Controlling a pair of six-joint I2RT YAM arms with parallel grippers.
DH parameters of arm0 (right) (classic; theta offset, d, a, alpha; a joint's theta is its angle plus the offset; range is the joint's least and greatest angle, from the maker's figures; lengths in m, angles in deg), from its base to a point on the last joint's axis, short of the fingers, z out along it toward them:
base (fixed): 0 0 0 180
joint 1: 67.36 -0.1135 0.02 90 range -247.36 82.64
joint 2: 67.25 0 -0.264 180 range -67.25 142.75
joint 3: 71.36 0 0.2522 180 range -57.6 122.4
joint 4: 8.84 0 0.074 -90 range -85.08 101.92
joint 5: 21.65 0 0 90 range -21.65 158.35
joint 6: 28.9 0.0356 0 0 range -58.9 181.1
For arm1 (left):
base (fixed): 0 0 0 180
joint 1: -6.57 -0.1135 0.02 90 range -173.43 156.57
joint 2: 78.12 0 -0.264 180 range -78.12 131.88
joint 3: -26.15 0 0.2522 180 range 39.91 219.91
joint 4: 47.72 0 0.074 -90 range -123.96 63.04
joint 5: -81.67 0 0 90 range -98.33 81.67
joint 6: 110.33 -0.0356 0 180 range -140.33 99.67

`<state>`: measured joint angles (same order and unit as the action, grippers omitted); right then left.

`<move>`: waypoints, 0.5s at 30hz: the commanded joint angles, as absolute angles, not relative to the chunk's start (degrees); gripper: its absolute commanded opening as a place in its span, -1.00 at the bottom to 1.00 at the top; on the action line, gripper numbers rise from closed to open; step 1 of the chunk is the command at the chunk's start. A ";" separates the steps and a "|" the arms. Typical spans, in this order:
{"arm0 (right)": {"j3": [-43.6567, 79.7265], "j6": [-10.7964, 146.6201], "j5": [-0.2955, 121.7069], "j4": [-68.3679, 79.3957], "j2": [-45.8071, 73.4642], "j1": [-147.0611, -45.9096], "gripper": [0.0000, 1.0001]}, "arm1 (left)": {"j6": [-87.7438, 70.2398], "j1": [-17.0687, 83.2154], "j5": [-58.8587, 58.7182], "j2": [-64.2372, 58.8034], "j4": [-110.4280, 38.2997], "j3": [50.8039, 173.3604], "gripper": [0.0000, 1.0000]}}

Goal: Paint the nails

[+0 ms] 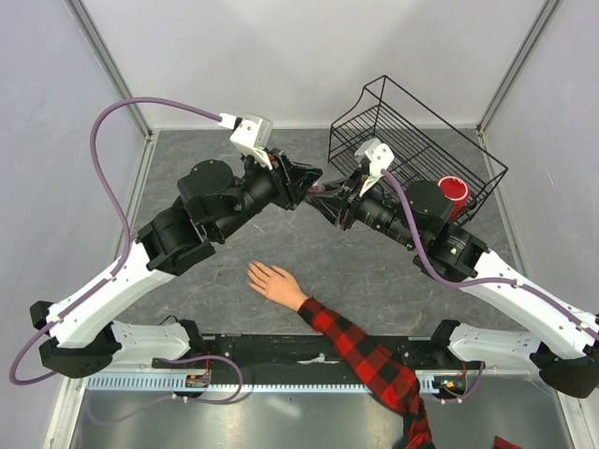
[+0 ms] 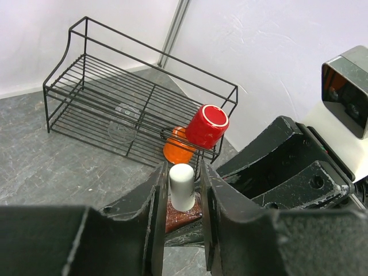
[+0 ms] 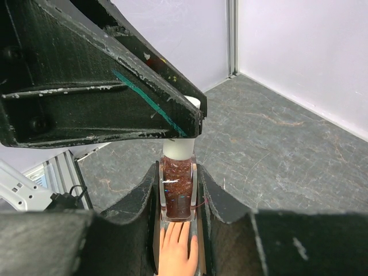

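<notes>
A pale hand point(image 1: 276, 283) with spread fingers lies on the grey table, on an arm in a red-and-black plaid sleeve point(image 1: 360, 351). Its nails point(image 1: 253, 272) are too small to make out. My right gripper point(image 1: 329, 197) is shut on a small dark red bottle point(image 3: 177, 190), held in the air above the table. The hand shows below the bottle in the right wrist view point(image 3: 178, 253). My left gripper point(image 2: 184, 171) meets it tip to tip, its jaws narrowly open around the bottle's white cap point(image 2: 181, 187), with a thin gap on one side.
A black wire rack point(image 1: 412, 140) stands at the back right, holding a red cup point(image 2: 207, 125), an orange cup point(image 2: 178, 148) and a clear glass point(image 2: 122, 123). White walls close in the table on three sides.
</notes>
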<state>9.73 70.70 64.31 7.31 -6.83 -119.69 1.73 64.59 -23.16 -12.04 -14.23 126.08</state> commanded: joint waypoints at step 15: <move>8.06 71.37 50.18 -4.56 -12.13 -119.92 -1.00 | 1.20 60.55 4.98 -22.57 -32.33 111.74 -0.96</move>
